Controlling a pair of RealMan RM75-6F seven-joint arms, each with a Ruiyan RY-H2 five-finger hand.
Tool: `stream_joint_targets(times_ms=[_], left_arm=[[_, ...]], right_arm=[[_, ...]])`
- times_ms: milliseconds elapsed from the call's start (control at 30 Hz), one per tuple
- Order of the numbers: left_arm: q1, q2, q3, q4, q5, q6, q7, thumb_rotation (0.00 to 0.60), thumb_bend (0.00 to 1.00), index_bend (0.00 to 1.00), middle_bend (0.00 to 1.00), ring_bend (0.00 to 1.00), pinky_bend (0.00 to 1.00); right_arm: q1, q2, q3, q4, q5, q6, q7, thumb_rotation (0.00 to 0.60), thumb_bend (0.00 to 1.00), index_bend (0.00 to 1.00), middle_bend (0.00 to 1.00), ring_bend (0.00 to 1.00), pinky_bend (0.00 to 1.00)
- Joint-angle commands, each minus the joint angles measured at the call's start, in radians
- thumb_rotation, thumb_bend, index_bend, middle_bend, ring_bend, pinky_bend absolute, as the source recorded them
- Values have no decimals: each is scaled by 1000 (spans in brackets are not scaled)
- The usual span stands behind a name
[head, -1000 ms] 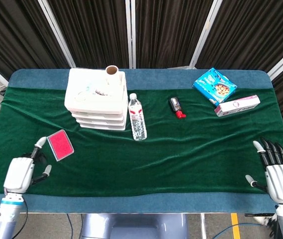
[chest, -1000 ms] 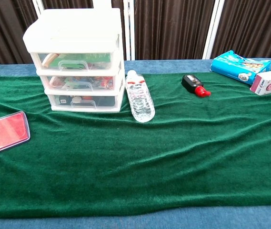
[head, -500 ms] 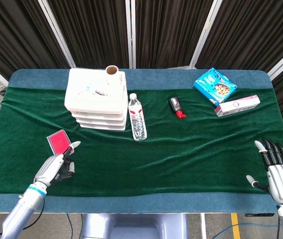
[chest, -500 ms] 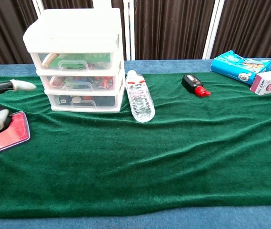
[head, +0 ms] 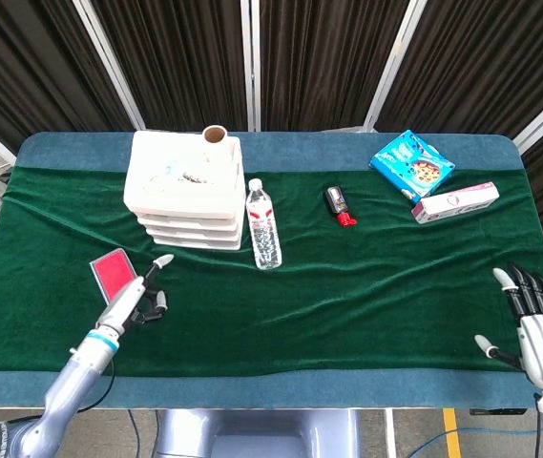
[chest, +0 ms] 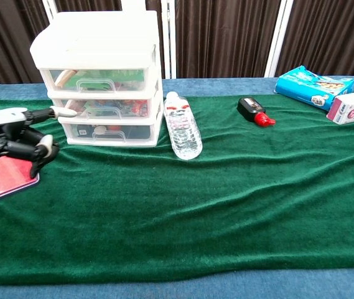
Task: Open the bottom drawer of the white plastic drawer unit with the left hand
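The white plastic drawer unit [head: 187, 198] [chest: 104, 78] stands at the back left of the green cloth, all three drawers pushed in. Its bottom drawer [chest: 110, 132] has a clear front with a handle. My left hand [head: 137, 299] [chest: 16, 140] hovers over the cloth in front and to the left of the unit, one finger stretched out toward it, the others curled in, holding nothing. It is clear of the drawer. My right hand [head: 538, 329] rests at the table's front right corner, fingers spread and empty.
A water bottle [head: 263, 226] [chest: 182, 126] lies just right of the unit. A red pouch [head: 113, 275] [chest: 12, 174] lies under my left hand. A black and red item [head: 339, 204], a blue snack bag [head: 411, 166] and a pink box [head: 454, 201] sit further right.
My left hand has moved forward and rightward across the red pouch toward the drawer unit. The right hand has stayed nearly still.
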Motion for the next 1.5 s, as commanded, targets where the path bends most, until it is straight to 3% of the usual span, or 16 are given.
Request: stream_joint_targets(times_ms=[33,433,667,1500], left_arm=[[-23,-24,-22,28,-28,-23,-26,600,837,0,748,675,633],[-91,-105,-86,133,-190,-63,-56,600,843,0,748,675,633],[-126,-125,-93,166,-251,-107,-54,600,853,0,749,675,633],[-173,-206,-108,248,-264,-115,-60,600,859,0,751,675,633]], right_arm=[[0,3,1,1,2,-1,7,600,34,15,0,0,0],[0,10,1,2,6,-5,32,600,34,15,0,0,0],[1,11,2,3,9,-7,39,600,34,15,0,0,0],[3,20,8,17,24,-16,87,600,35,15,0,0,0]])
